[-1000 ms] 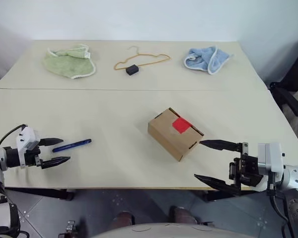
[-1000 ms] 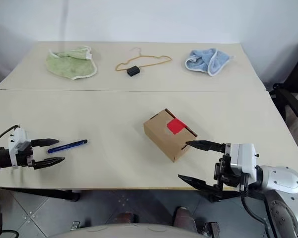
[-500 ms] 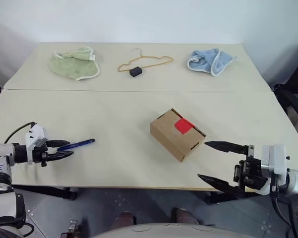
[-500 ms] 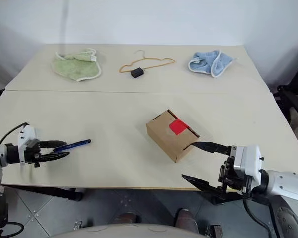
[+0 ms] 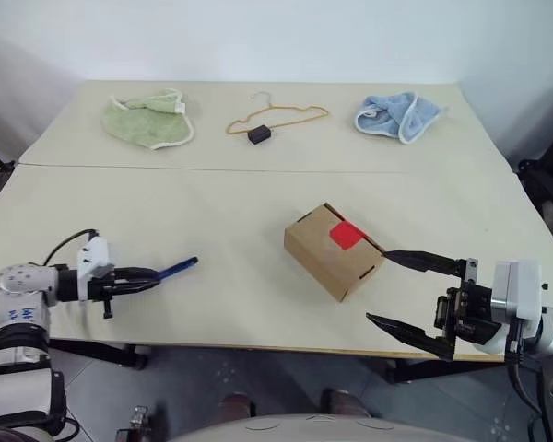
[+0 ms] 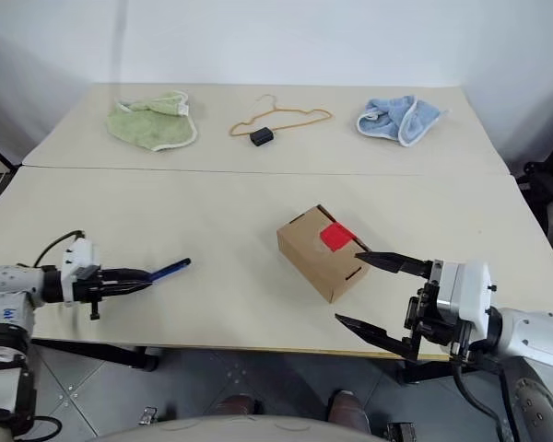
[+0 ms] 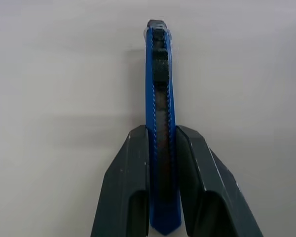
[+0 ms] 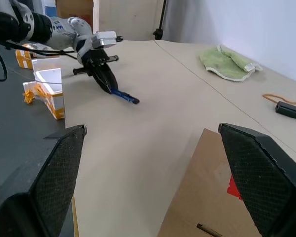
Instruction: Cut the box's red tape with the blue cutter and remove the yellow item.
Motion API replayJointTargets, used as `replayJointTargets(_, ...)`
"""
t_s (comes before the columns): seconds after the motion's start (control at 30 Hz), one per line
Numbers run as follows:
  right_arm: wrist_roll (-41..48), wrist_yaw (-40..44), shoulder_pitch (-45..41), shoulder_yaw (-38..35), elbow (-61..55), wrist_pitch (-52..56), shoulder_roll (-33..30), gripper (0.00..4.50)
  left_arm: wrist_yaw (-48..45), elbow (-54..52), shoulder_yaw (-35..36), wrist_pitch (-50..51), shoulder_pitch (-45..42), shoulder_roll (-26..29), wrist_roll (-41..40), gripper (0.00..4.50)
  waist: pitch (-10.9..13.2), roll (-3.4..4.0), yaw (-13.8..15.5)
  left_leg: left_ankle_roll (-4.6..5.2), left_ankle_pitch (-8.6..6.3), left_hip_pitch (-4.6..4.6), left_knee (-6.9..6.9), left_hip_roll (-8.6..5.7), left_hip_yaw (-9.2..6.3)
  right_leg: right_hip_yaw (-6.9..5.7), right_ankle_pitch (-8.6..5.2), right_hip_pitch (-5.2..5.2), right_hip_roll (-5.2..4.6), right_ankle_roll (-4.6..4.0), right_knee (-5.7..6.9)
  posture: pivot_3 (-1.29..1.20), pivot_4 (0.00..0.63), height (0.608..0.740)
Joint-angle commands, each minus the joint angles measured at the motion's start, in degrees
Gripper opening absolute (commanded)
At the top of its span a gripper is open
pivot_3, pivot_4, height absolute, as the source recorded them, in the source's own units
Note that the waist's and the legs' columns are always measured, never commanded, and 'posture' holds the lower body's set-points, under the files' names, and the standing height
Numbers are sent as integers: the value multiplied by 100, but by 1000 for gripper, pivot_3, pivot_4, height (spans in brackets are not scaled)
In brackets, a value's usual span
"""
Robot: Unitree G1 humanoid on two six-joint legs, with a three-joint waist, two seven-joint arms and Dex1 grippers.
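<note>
Left gripper hides the rear half of the blue cutter, whose back end shows between the fingers in the wrist view; whether a blade is out is hard to make out. Its two fingers press the cutter's sides, the front end sticking out over the table. Right gripper stands wide and empty, just beside the box, whose red tape faces up, well apart from the cutter.

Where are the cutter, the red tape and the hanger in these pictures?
cutter [image 7: 158,94]: left wrist view, on its blue body above the fingers.
red tape [image 5: 345,235]: left eye view, middle of the patch.
hanger [image 5: 295,114]: left eye view, on its thin right arm.
</note>
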Motion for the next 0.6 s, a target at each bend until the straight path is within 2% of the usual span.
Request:
replayJointTargets(0.03,928,-217,376,-364,-516,863,-427,4500,-54,-2437,-648,905,483,-55,-103,423,4,-7,-14,1,-2,-3,0,1,-1,0,0,-1,0,0,-5,0,150,740)
replayJointTargets(0.1,1087,-171,673,-425,-731,1109,-630,4500,249,-3509,-881,1692,661,-96,-181,423,14,-23,-25,0,-4,-8,-2,3,-2,0,0,-5,1,0,-11,0,150,740)
replayJointTargets(0.2,1036,-568,915,-300,-903,1389,-660,4500,724,-4997,-1539,2893,659,-291,68,423,24,-40,-35,1,-6,-10,-5,6,-3,-1,0,-6,4,0,-15,0,150,740)
replayJointTargets(0.33,969,-1194,962,-46,-1117,1744,-614,4500,1455,-6153,-2224,4431,577,-685,150,423,28,-47,-39,32,-23,-7,1,1,2,10,1,-4,3,2,-15,0,150,740)
replayJointTargets(0.47,451,-1495,1003,371,-1413,1813,-683,3644,1960,-6449,-2825,5041,448,-873,562,423,31,-51,-35,38,-26,-7,-2,2,1,10,0,-9,5,-1,-24,0,150,740)
replayJointTargets(0.6,-189,-1867,606,1035,-1378,1806,-611,2198,2224,-6446,-3164,5334,288,-920,785,423,35,-58,-27,40,-27,-7,2,1,-1,10,-2,-8,5,-3,-38,0,150,740)
